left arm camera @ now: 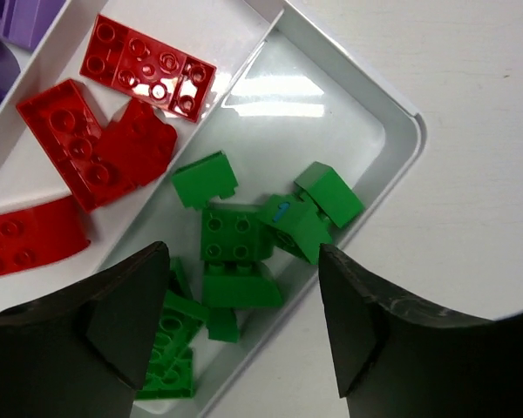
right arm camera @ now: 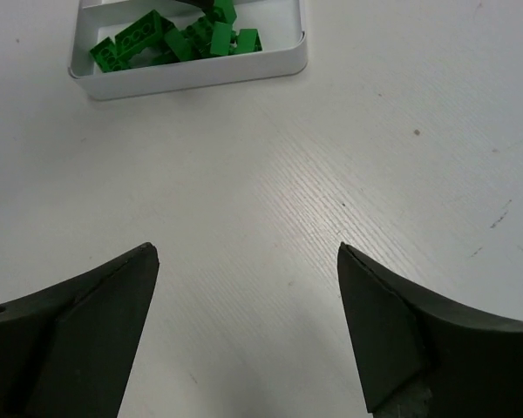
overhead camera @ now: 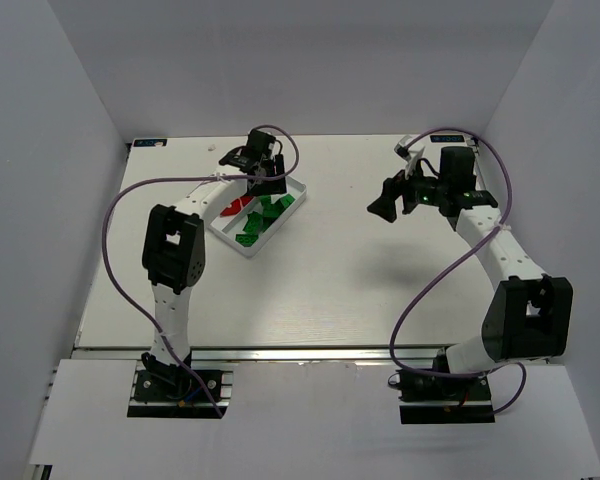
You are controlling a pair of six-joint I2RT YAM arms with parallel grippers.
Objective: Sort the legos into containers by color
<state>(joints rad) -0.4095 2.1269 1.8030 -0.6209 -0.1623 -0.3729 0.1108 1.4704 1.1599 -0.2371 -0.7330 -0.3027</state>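
A long white plastic tray (overhead camera: 243, 249) with three side-by-side boxes is seen lying slantwise on the left half of the flat white table (overhead camera: 360, 290). In the left wrist view, its low white wall (left arm camera: 403, 122) is seen at the right.

The small green studded plastic bricks (left arm camera: 235, 237) are heaped in the box on the tray's right side. Some are lying flat and some are tipped on their sides, and they are touching one another. The small red studded plastic bricks (left arm camera: 96, 157) are laid in the middle box, four of them in view, close together. The small purple plastic bricks (left arm camera: 2, 24) are seen only in part, at the top left corner of the left wrist view, in the third box.

The left claw (overhead camera: 265, 168) is held just above the tray's far end. Its two dark fingers (left arm camera: 126, 322) are spread apart over the green bricks, and nothing is pinched between them.

The right claw (overhead camera: 385, 202) is held over bare table on the right, well apart from the tray. It is turned to the left. Its fingers (right arm camera: 96, 331) are spread wide, and nothing is held between them. From there the tray (right arm camera: 200, 77) and its green bricks are seen far off.
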